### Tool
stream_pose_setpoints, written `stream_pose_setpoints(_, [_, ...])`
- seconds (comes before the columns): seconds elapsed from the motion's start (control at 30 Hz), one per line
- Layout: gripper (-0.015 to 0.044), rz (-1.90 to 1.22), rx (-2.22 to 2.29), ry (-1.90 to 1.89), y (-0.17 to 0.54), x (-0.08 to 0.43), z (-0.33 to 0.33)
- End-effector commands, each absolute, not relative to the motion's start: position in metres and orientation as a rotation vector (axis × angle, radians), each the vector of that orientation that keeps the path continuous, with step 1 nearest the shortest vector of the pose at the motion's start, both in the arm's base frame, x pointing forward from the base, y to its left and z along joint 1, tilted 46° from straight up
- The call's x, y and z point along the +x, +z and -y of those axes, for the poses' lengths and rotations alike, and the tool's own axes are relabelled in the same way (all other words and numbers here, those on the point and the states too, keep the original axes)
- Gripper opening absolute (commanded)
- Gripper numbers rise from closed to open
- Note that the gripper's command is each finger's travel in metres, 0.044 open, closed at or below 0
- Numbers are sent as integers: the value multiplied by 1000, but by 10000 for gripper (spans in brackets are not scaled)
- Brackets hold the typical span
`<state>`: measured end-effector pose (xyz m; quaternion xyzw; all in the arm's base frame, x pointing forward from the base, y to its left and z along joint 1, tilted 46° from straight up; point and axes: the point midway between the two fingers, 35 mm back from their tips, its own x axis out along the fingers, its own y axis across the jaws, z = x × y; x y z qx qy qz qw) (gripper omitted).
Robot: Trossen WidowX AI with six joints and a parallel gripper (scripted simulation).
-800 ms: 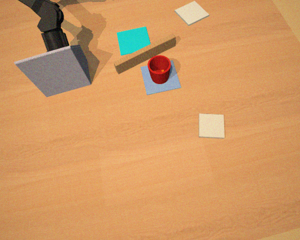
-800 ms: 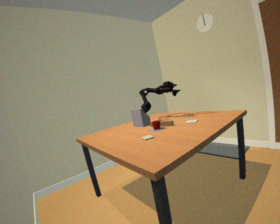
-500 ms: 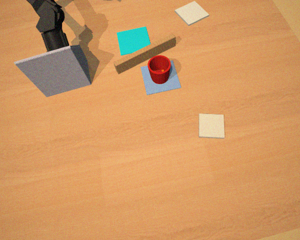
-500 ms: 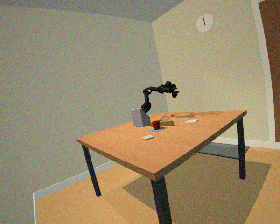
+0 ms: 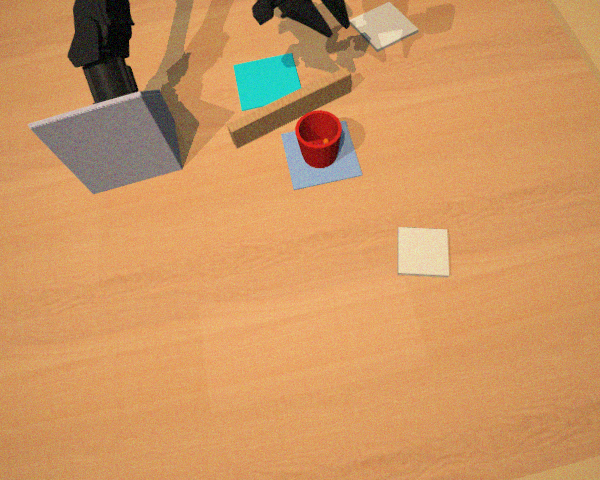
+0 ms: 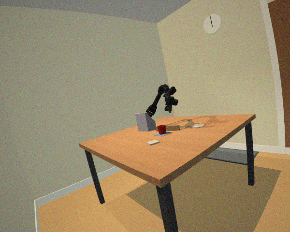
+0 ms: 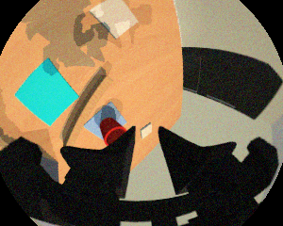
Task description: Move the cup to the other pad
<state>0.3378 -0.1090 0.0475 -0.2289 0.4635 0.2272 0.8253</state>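
Note:
A red cup stands upright on a light blue pad. An orange marble shows inside it. A cyan pad lies just behind, on the other side of a low wooden bar. My gripper hangs high in the air behind the cup, pointing down. Its fingers stand partly apart with nothing between them.
A grey slanted box holds the arm's base at the left. A beige square pad lies toward the front right, and a pale square pad lies at the back.

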Motion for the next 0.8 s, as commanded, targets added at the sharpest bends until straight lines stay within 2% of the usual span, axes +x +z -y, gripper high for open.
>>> stream_pose_setpoints(0.0, [148, -1048, -456, 686, 8, 318, 115])
stream_pose_setpoints(0.3, [148, -930, -238, 1145, -60, 266, 112])
stream_pose_setpoints(0.77, [148, -908, -217, 1169, -70, 265, 106])
